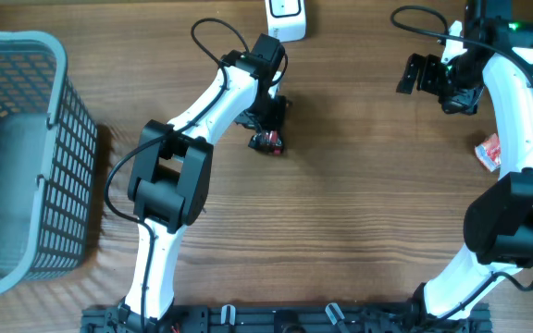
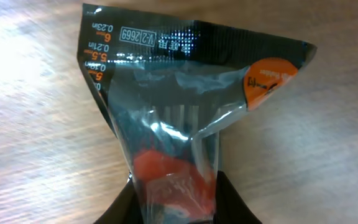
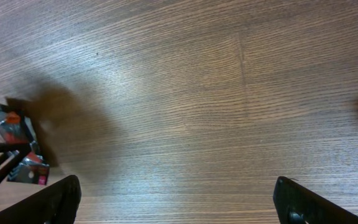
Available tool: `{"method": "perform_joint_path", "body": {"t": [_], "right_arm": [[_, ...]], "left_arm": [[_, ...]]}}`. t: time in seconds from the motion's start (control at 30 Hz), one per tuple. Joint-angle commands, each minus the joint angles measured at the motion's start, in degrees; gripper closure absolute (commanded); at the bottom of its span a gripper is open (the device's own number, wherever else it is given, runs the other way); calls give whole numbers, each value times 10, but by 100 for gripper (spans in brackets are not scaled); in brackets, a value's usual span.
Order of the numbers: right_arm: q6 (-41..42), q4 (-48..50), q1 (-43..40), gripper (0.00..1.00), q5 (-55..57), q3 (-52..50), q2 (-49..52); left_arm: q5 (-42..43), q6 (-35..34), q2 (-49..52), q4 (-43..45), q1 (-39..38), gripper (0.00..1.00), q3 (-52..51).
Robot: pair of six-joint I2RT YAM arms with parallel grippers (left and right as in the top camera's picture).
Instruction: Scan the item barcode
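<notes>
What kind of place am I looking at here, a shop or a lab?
Likely a mock checkout bench in a robot lab: a grey shopping basket on the wooden table, a white device that may be a scanner at the far edge, and a small packaged item clamped in the left gripper.

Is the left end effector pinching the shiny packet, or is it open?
Shut on it. The left end effector grips the packet: its dark fingers press both sides of the lower end.

The packet [image 2: 166,112] carries "V-2" and "2669" in a white box at its top edge. Sizes "0.23in", "0.21in" and "5.5mm" stand at the upper left.
</notes>
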Motion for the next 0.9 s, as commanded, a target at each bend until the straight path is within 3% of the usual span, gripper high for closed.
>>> {"method": "perform_joint_path", "body": {"t": [0.0, 0.23, 0.5, 0.57, 0.6, 0.67, 0.87], "right_arm": [[-7, 1, 4, 0, 5, 6, 0], [-7, 3, 4, 1, 5, 6, 0], [-7, 3, 4, 0, 5, 6, 0], [-6, 3, 4, 0, 5, 6, 0], [-6, 4, 4, 0, 5, 6, 0], [-7, 4, 4, 0, 5, 6, 0], [-9, 10, 4, 0, 5, 5, 0]], "left_arm": [[80, -14, 30, -7, -2, 88, -21], [237, -30, 18, -9, 18, 87, -19], [291, -60, 13, -9, 64, 88, -20], [288, -60, 13, -9, 68, 80, -20], [282, -60, 13, -9, 68, 69, -20], [234, -72, 11, -9, 58, 4, -20], [42, -175, -18, -9, 1, 0, -20]]}}
